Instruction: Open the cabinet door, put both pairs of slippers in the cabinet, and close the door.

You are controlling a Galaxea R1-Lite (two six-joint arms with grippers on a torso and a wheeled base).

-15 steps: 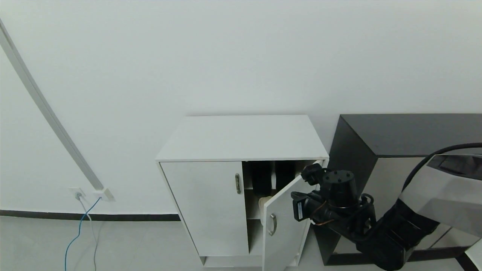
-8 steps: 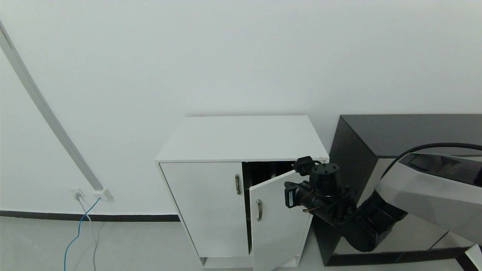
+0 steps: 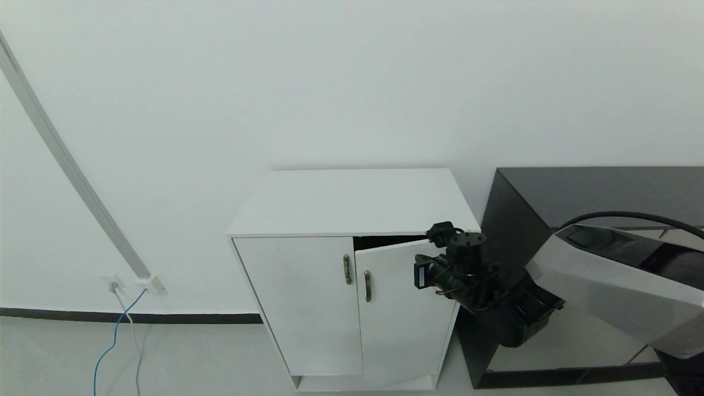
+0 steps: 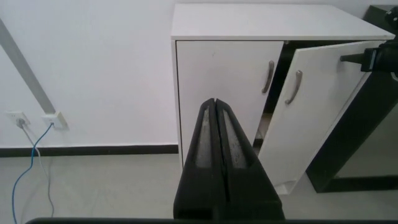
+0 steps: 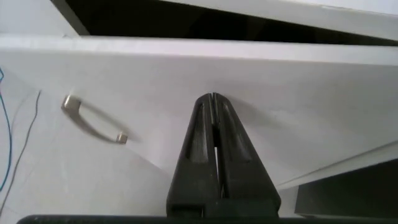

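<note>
White wall [image 3: 275,82] behind, with the white cabinet [image 3: 352,201] standing against it. The cabinet's right-hand door [image 3: 404,319] is ajar, a narrow dark gap showing along its top; the left door [image 3: 300,302] is shut. Right end effector [image 5: 214,97] is clenched, its tip against the ajar door's outer face. Left end effector [image 4: 214,101], clenched on nothing, hangs in front of the cabinet, well apart.

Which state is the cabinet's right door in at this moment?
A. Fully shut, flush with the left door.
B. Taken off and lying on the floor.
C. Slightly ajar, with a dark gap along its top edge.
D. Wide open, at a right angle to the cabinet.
C: the right door angles a little out from the left door, leaving a dark gap under the cabinet top, with the shut right gripper at its front face.
</note>
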